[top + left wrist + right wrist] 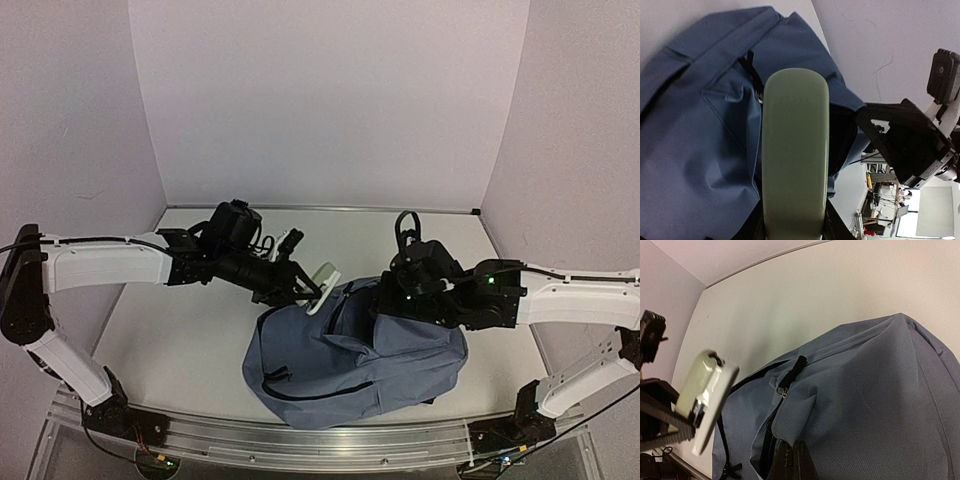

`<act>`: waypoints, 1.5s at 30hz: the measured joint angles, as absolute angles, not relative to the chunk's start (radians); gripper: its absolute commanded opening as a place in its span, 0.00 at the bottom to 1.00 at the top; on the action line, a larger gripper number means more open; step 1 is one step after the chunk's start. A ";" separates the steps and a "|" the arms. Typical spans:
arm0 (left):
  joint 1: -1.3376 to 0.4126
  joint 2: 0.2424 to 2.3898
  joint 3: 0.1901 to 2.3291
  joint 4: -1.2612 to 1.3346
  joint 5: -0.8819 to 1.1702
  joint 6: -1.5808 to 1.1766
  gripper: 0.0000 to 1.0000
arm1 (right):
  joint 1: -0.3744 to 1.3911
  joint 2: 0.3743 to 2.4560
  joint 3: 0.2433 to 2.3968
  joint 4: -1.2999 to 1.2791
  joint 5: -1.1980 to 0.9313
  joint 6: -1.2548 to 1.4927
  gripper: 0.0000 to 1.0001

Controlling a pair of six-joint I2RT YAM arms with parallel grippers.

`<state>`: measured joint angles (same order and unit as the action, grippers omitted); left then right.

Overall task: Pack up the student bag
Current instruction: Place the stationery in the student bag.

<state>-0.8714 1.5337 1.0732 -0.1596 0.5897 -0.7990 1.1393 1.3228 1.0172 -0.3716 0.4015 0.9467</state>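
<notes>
The student bag (350, 360), grey-blue fabric, lies on the table between the arms with its zip opening toward the left arm. My left gripper (303, 290) is shut on a pale green oblong case (322, 282), holding it just above the bag's open edge. In the left wrist view the case (795, 150) fills the middle over the bag (700, 125), and its base sits between my fingers (837, 229). My right gripper (792, 457) is shut on the bag's fabric lip (800, 415) beside the zip pull (782, 390), holding the mouth up. The case (705, 395) hangs at the left.
The white table (180, 340) is walled by pale lilac panels at the back and on both sides. An aluminium rail (300, 440) carrying the arm bases runs along the near edge. The right arm's black wrist (910, 140) is close to the case.
</notes>
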 measured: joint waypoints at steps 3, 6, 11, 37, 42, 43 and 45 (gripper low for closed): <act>-0.878 1.530 1.033 -0.139 0.621 -0.849 0.08 | 1.139 1.321 1.010 -0.361 0.403 0.956 0.00; -0.895 1.530 1.020 -0.129 0.631 -0.879 0.08 | 1.139 1.308 0.992 -0.350 0.403 0.968 0.00; -0.950 1.531 1.020 -0.092 0.657 -0.915 0.08 | 1.139 1.278 0.968 -0.343 0.403 0.977 0.00; -0.990 1.894 1.268 0.054 0.655 -0.939 0.11 | 1.140 1.251 0.950 -0.336 0.403 0.996 0.00; -0.990 1.947 1.331 0.043 0.580 -0.929 0.29 | 1.139 1.251 0.950 -0.336 0.404 0.999 0.00; -0.991 1.953 1.339 0.042 0.567 -0.926 0.35 | 1.139 1.251 0.949 -0.336 0.405 1.001 0.00; -0.994 1.954 1.341 0.035 0.539 -0.916 0.48 | 1.139 1.251 0.947 -0.335 0.408 1.002 0.00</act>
